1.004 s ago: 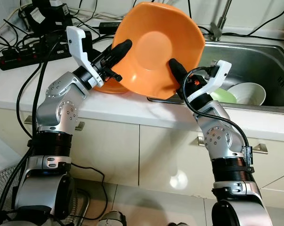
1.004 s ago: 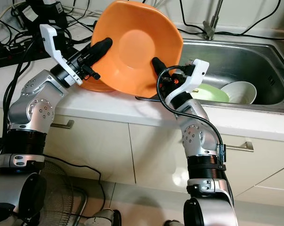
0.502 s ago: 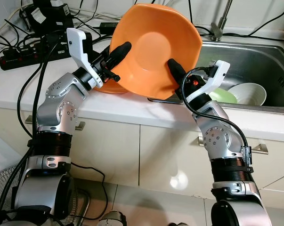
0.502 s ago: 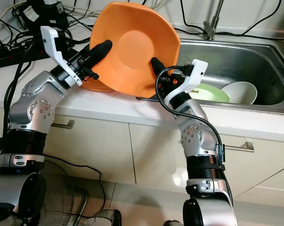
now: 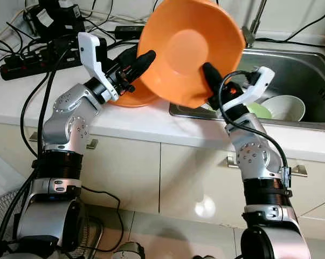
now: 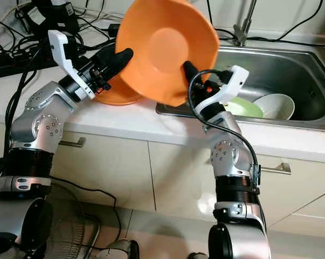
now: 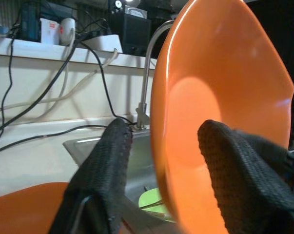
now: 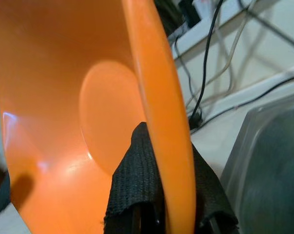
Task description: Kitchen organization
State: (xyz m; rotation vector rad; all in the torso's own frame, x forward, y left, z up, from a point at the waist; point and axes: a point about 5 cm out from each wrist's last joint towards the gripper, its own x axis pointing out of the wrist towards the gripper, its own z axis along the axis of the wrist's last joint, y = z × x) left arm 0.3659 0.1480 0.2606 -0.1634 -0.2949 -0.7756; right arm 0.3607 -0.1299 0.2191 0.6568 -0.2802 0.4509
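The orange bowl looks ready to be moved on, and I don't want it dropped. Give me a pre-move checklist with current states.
1. Right gripper clamped on the orange bowl rim: ok.
2. Left gripper straddling the rim; firm clamp: cannot tell.
3. Bowl lifted off the counter: ok.
4. Second orange bowl lying on the counter beneath: ok.
5. Sink free of dishes: not ok, white bowl and green dish inside.

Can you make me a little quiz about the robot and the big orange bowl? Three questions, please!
1. True or false: the right gripper pinches the rim of the tilted orange bowl.
2. What lies in the sink? A) a white bowl and a green plate B) a frying pan C) three spoons
3. Fill in: the second orange bowl sits on the ____.
Key: 1 true; 2 A; 3 counter.
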